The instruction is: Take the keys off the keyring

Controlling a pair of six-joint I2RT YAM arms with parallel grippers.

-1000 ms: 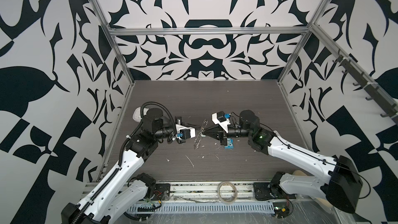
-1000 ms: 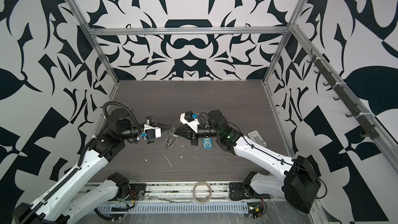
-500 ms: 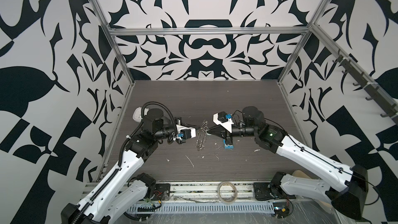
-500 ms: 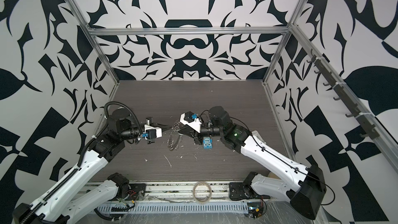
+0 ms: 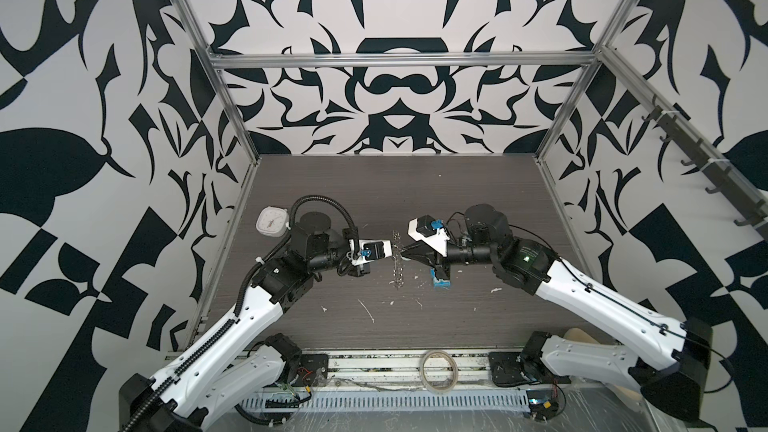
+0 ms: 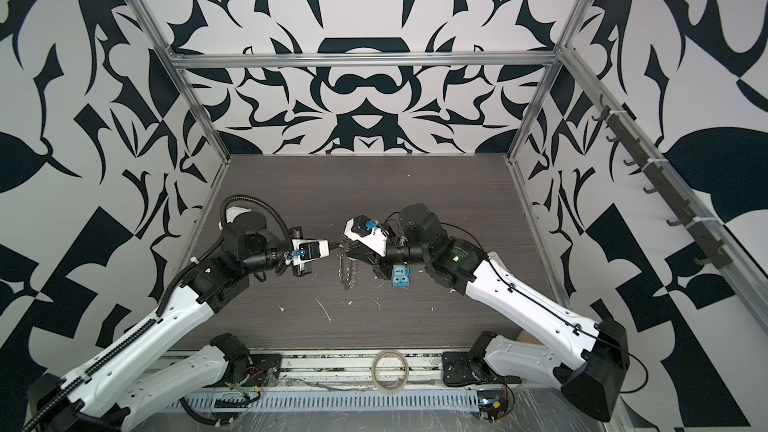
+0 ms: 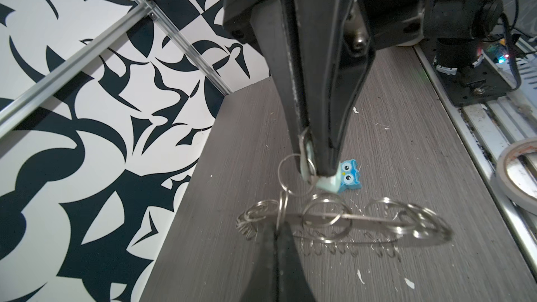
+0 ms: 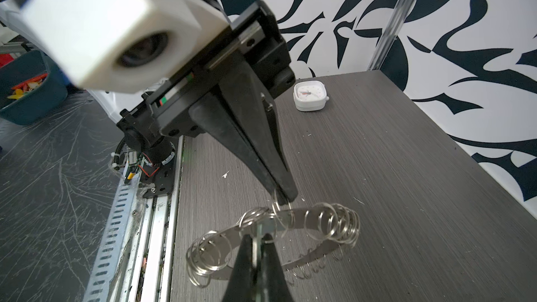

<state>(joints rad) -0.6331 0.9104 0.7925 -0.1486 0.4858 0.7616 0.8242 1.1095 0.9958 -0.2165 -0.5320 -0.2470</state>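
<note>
Grey metal keyring, rim fringed with small loops, held off the table mid-scene between both grippers.

Pinched at a rim loop by left gripper, jaws fully closed on it. Clamped in right gripper, likewise closed: the keys, one pale greenish tag, mostly covered by it, linked by loops to the keyring. Edge-on in both top views. On the table just beside right gripper, blue owl-faced block, partly hidden by its tip in the left wrist view; white clock near the left wall; tape roll on the front rail.
</note>
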